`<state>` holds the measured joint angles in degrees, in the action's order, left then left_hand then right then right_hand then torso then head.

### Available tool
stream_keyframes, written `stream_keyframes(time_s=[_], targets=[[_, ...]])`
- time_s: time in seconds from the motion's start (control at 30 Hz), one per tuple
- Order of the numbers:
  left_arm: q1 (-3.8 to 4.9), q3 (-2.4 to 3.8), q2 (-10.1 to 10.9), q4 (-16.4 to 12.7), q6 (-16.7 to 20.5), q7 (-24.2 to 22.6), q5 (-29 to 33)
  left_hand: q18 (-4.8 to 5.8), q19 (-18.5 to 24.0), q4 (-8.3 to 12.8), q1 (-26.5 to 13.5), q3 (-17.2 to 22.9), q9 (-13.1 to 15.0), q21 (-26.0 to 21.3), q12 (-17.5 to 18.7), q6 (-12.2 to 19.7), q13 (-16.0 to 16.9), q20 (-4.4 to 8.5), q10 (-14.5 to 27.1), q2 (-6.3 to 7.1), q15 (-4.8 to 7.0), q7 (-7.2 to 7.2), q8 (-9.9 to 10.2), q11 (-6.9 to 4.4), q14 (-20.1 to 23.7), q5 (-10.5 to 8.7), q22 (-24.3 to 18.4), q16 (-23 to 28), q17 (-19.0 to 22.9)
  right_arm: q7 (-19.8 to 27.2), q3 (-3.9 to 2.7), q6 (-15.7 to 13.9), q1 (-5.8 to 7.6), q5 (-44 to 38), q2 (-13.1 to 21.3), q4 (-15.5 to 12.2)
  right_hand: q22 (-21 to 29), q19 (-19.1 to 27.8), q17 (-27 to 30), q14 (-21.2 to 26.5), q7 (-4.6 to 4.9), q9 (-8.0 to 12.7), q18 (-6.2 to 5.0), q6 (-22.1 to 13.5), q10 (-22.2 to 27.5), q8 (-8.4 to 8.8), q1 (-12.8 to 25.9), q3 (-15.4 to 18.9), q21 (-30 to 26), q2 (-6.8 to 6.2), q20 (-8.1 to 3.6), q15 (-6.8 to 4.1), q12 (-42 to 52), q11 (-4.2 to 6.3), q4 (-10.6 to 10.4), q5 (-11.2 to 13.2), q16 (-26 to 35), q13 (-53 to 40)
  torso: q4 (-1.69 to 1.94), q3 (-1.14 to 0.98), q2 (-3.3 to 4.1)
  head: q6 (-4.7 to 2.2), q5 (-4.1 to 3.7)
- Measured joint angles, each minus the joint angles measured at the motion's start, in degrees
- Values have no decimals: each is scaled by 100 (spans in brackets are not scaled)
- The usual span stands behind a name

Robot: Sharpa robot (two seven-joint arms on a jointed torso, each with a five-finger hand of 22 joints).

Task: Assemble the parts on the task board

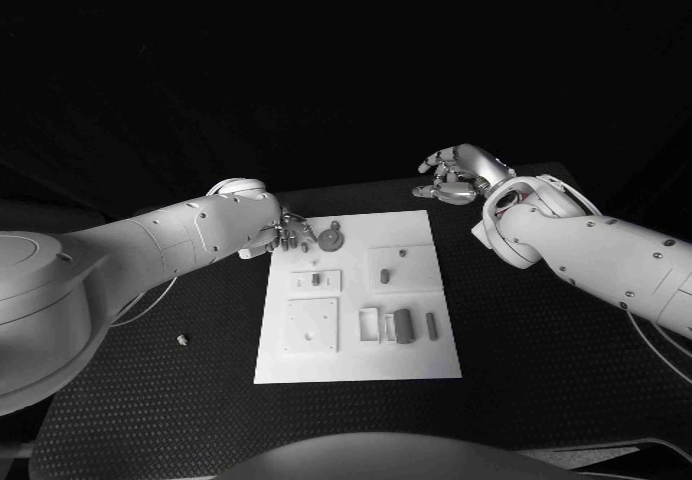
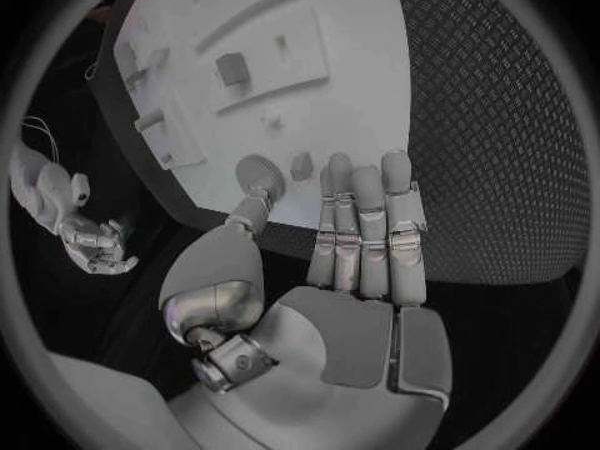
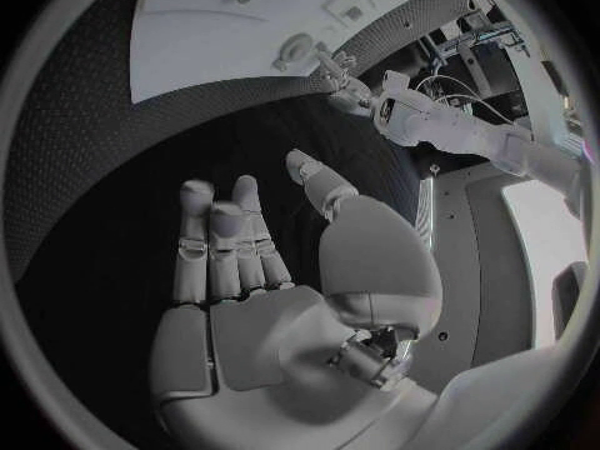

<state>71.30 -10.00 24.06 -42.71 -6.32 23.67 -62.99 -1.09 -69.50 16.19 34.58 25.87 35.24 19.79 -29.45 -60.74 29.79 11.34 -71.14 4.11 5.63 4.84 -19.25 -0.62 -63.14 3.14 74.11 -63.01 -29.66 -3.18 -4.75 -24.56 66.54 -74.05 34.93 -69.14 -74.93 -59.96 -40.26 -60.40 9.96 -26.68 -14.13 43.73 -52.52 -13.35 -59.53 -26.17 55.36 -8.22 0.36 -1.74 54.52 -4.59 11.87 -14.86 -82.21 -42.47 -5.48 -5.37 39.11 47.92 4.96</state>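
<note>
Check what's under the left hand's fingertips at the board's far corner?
Left hand hovers over the task board corner; a round grey part lies beside its thumb. Board surface directly beneath the fingers is hidden.

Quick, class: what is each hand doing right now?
Left hand: open, holding nothing, thumb tip by the round part.
Right hand: open, empty.

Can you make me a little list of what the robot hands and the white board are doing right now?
left hand: at the far left corner of the task board, fingers by the round part, holding nothing
right hand: raised beyond the board's far right corner, empty
task board: white plate on the black table, small parts on it
stray piece: on the table, left of the board
</note>
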Motion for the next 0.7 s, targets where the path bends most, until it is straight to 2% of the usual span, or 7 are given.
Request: stream_keyframes(time_s=[0.13,0.37,0.43,0.7], targets=[[0,1,0,-6,-6,-22,30,0,0,0,31,0,0,0,0,0,-7,-1,0,-31,0,-1,0,0,0,0,7,-21,9,0,0,7,0,0,-12,4,0,-8,0,0,0,0,0,0,0,0,0,0,0,0,-5,0,0,0,0,0,0,4,0,-1,-2,9,9],[-1,1,-5,-24,-24,-44,74,-1,9,0,182,0,-1,0,0,-5,-41,-9,0,-218,0,-6,23,0,0,0,40,-62,62,-1,0,18,0,0,-16,12,0,-16,0,0,0,0,0,0,0,0,0,0,0,0,3,0,0,0,0,0,0,4,-4,-1,-2,15,20],[-1,1,-6,-24,-24,-47,83,-1,9,8,246,-8,-1,0,0,-4,-42,-9,0,-207,0,-6,23,0,0,0,41,-62,77,-3,0,22,0,0,-17,14,0,-16,0,0,0,-1,-1,0,0,0,0,0,0,0,3,0,0,0,0,0,0,4,-6,-1,-2,15,21],[-2,0,-13,-16,-23,-60,99,-2,9,32,453,-32,5,-22,-22,0,-73,-10,0,-357,0,-11,45,0,0,0,67,-86,125,-8,0,37,0,0,-21,14,0,-15,0,0,0,5,0,0,0,0,0,0,0,0,4,0,-1,0,0,0,0,4,-8,-1,0,19,13]])
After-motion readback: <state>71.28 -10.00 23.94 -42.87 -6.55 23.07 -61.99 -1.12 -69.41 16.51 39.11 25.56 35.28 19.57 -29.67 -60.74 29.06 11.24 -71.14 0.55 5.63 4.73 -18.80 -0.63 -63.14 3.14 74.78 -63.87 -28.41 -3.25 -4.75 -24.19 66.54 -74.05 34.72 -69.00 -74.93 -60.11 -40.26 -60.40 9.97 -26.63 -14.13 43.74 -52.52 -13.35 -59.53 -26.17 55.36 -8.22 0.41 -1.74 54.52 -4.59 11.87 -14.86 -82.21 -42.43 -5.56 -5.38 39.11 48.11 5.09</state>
